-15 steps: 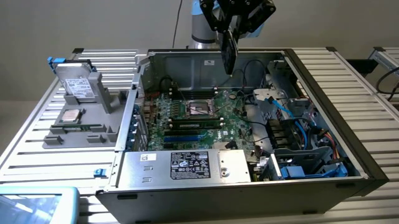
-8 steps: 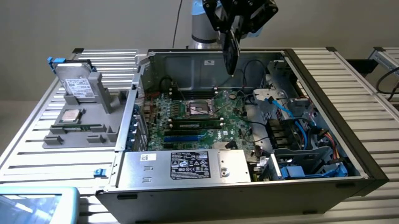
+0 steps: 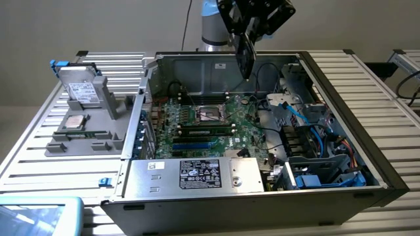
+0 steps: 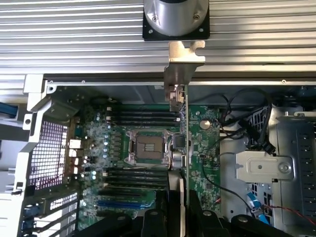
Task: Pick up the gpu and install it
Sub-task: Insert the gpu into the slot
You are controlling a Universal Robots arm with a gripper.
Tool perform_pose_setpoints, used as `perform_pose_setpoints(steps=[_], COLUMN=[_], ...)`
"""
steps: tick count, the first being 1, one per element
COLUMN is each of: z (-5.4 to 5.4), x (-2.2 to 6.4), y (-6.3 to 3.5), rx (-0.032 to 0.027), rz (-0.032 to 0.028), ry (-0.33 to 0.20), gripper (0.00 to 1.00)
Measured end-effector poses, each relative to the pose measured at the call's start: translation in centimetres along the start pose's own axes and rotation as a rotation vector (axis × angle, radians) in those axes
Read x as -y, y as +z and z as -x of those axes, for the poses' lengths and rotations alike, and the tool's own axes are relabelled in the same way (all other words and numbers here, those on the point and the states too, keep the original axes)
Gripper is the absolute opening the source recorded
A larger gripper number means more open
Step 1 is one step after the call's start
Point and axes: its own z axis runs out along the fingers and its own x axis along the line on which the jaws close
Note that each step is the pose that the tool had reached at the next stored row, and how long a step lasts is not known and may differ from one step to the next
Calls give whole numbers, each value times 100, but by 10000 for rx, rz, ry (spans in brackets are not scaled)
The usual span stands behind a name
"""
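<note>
High above an open computer case (image 3: 338,93), the robot arm's tool (image 3: 251,29) is gripping the gpu (image 3: 245,56) by its upper edge, its jaws closed tight on the card. The card is hanging upright in the air, edge-on to the exterior camera, its lower tip hovering over the rear part of the case and clear of everything beneath it.

Seen from the wrist, the card is running as a thin line away from the camera, with its silver end bracket (image 4: 181,61) at the far end and dark fingers (image 4: 205,219) pressing against it from both sides. Below it, the green motherboard (image 4: 207,148) is lying flat in the case, with the processor socket (image 4: 145,148) just beside the card's line and rows of memory slots (image 4: 138,118) flanking the socket.

In the exterior view, a power supply (image 3: 196,174) with a white label is sitting at the near end of the case, and blue cables (image 3: 298,115) are looping through the drive bays toward the exterior view's right.

The case is resting on a slatted metal desk (image 3: 33,152). On the exterior view's left, well apart from the tool, a gray tray (image 3: 85,142) is carrying a silver drive (image 3: 82,91) propped at a tilt and a small square processor (image 3: 74,122) lying flat below it.
</note>
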Motion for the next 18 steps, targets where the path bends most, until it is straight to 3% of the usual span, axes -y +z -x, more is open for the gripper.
perform_pose_setpoints(steps=[18], z=[0], x=[0], y=[1], rx=[-513], rz=[-126], ry=[-3232], gripper=[28])
